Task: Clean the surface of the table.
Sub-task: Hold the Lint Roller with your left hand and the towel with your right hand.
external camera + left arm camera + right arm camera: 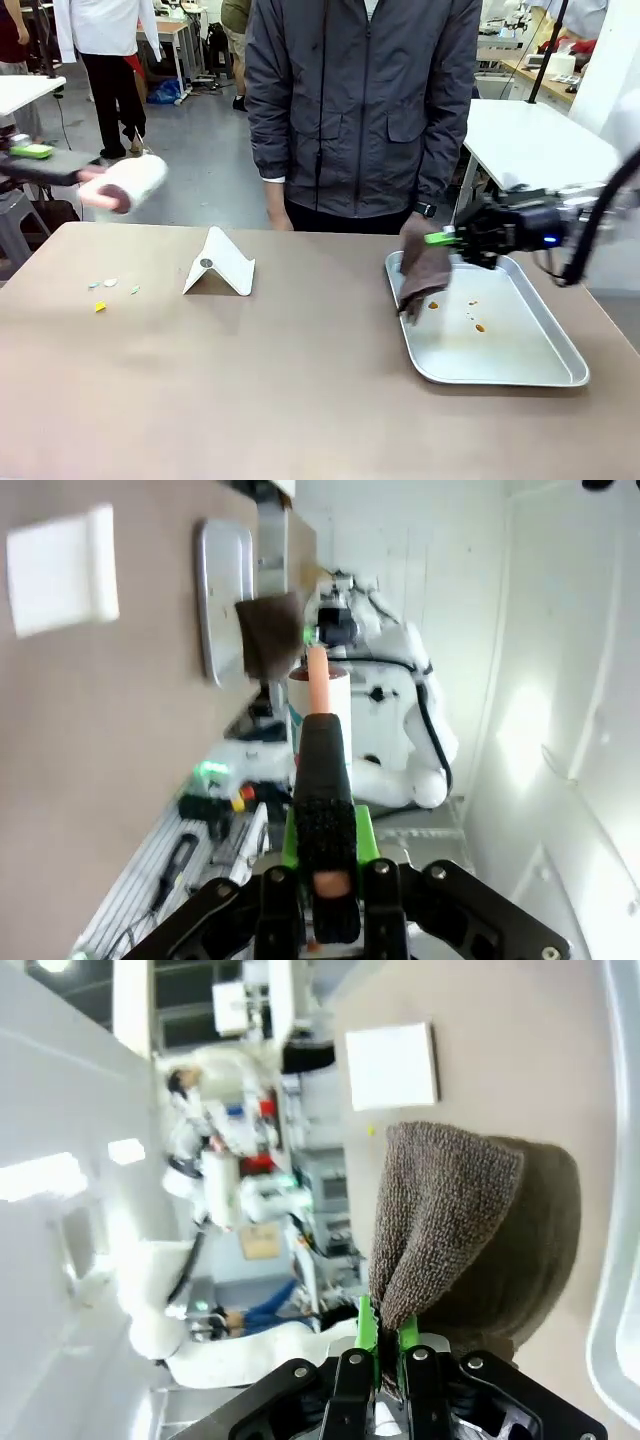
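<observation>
The table (300, 400) fills the lower part of the front view, its near half bare and open from the left edge to the right edge. At the upper left, past the far left corner and above the tabletop, the left gripper (30, 155) is clenched on the dark handle of a lint roller (128, 184), whose white roll hangs in the air clear of the surface. Below it, small scraps (105, 285) lie near the left edge, and a folded white card (222, 262) stands just right of them. At the right, a silver tray (560, 375) lies close to the table's right edge, with brown spots (475, 322) inside. The right gripper (445, 238) pinches a brown cloth (425, 275) that hangs over the tray's far left corner, with a person's hand (412, 232) just behind it
</observation>
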`<action>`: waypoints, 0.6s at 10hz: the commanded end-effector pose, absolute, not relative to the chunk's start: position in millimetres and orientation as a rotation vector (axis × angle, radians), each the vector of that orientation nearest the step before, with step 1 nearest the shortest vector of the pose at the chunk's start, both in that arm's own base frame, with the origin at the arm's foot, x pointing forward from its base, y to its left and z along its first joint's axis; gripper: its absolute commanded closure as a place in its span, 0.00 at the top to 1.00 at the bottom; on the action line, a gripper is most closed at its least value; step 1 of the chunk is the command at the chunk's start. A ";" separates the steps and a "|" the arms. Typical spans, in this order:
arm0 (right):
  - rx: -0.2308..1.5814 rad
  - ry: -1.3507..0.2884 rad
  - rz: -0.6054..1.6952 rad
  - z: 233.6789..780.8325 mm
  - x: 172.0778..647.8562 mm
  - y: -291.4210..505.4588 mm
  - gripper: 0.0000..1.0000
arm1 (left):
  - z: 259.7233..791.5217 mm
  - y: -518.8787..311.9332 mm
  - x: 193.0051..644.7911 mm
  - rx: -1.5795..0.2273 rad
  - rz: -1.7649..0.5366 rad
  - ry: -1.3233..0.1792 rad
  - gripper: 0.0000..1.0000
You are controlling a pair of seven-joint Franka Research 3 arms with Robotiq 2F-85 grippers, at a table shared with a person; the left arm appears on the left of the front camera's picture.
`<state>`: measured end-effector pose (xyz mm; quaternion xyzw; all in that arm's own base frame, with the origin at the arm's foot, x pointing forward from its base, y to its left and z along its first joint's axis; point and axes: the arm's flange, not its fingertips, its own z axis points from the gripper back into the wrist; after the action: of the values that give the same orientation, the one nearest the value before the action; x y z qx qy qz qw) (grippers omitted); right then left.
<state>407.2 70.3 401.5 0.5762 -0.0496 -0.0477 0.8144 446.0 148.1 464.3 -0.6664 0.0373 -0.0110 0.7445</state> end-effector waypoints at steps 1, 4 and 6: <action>1.341 -0.247 -0.136 417.8 376.3 12.4 0.00 | 458.2 189.5 431.6 -1.438 -0.023 0.043 0.00; 1.413 -0.314 -0.180 415.7 343.5 -59.9 0.00 | 447.9 262.3 389.0 -1.323 0.113 -0.027 0.00; 1.475 -0.358 -0.051 403.0 335.7 -93.3 0.00 | 438.4 316.1 370.6 -1.389 0.238 -0.191 0.00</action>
<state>340.5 -88.0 419.2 0.6583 -0.1557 -0.0687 0.7332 366.3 305.6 440.9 -0.6145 -0.0559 0.0962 0.7810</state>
